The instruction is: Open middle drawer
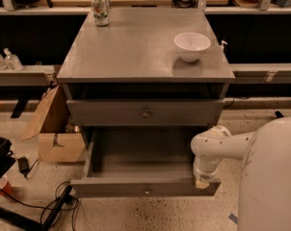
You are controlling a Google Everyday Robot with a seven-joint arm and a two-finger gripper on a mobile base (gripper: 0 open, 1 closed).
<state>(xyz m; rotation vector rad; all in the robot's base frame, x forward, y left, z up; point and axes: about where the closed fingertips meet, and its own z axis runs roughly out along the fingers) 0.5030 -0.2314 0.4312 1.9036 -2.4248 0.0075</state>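
One step seems left: draw the open middle drawer further out, your gripper closing on its near right corner.

The one camera sits high in front of the cabinet (136, 52), facing it squarely and tilted steeply down onto its top and drawer fronts. It stands near: the cabinet fills the middle of the view, and the robot's white body (275, 177) crowds the lower right corner. The gripper (202, 182) shows low and right of centre, at the right front corner of the pulled-out middle drawer (140, 158)
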